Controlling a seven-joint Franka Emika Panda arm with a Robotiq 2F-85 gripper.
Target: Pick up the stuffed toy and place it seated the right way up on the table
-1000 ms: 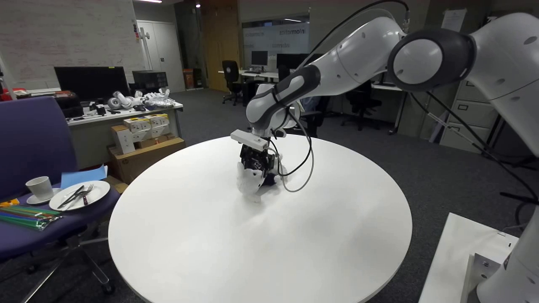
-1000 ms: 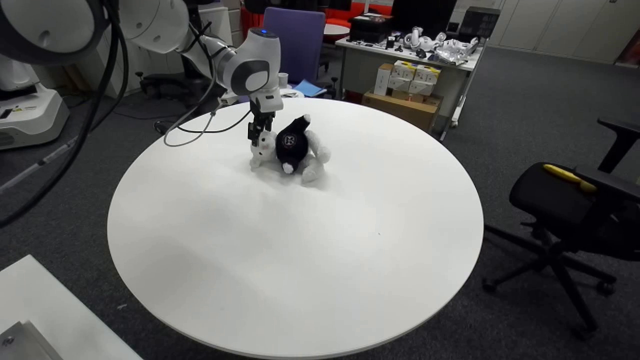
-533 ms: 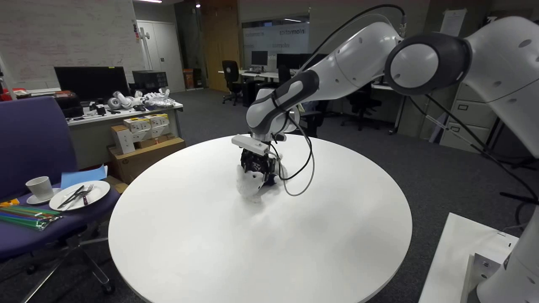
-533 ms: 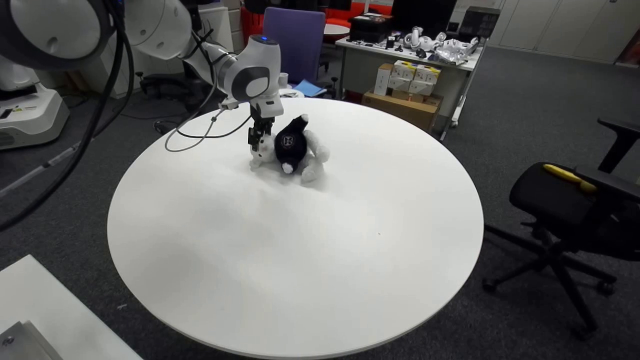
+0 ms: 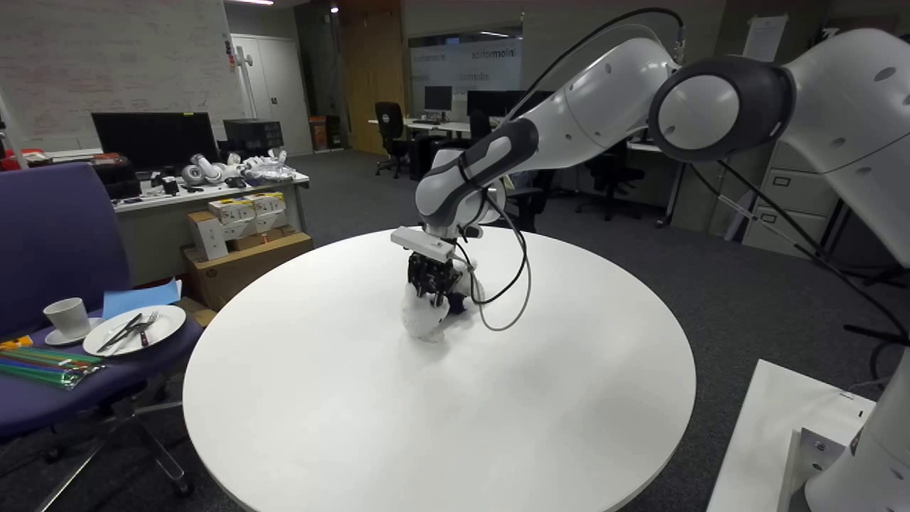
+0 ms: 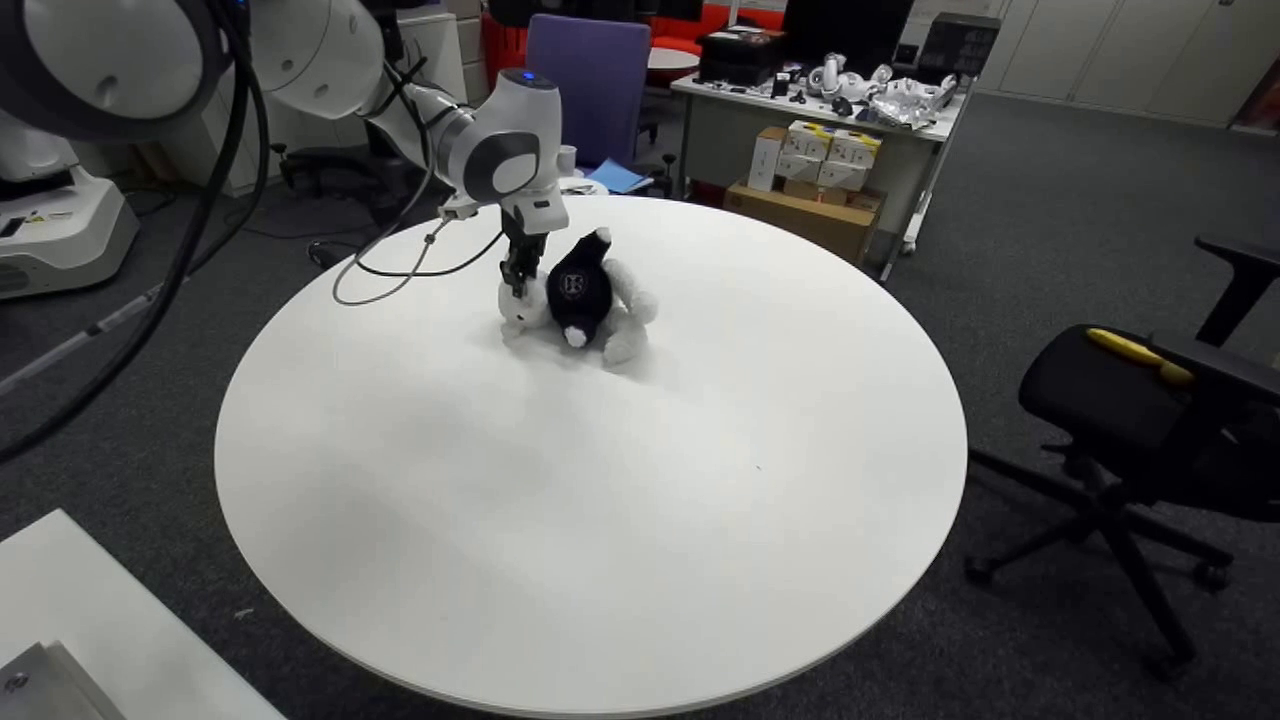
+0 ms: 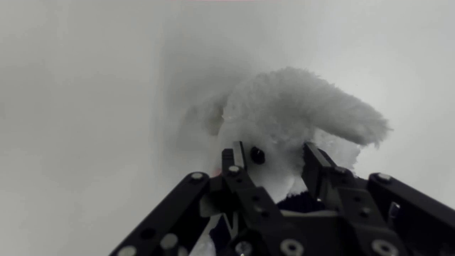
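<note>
The stuffed toy (image 6: 579, 290) lies tipped over on the round white table (image 6: 590, 520), towards the far side in that exterior view. Its dark body carries a pale emblem, and its white legs point away from the gripper. From above, my gripper (image 7: 274, 152) straddles the white head (image 7: 273, 103), one finger on each side and a black eye showing between them. The fingers (image 7: 318, 160) press into the fur and the head looks squeezed. In an exterior view the gripper (image 5: 429, 293) covers part of the head, and most of the body is hidden behind it.
Cables (image 5: 526, 277) loop from the wrist down close to the tabletop. Beside the table stands a purple chair (image 5: 60, 227) bearing a plate (image 5: 167, 323) and a cup (image 5: 69, 318). A black chair (image 6: 1100, 400) is near the table's rim. A white side surface (image 5: 789, 412) adjoins the robot base.
My arm has come down slightly, then stayed in place. The fingers have drawn together on the toy's head, which has shifted and turned a little; the body has moved slightly towards the gripper.
</note>
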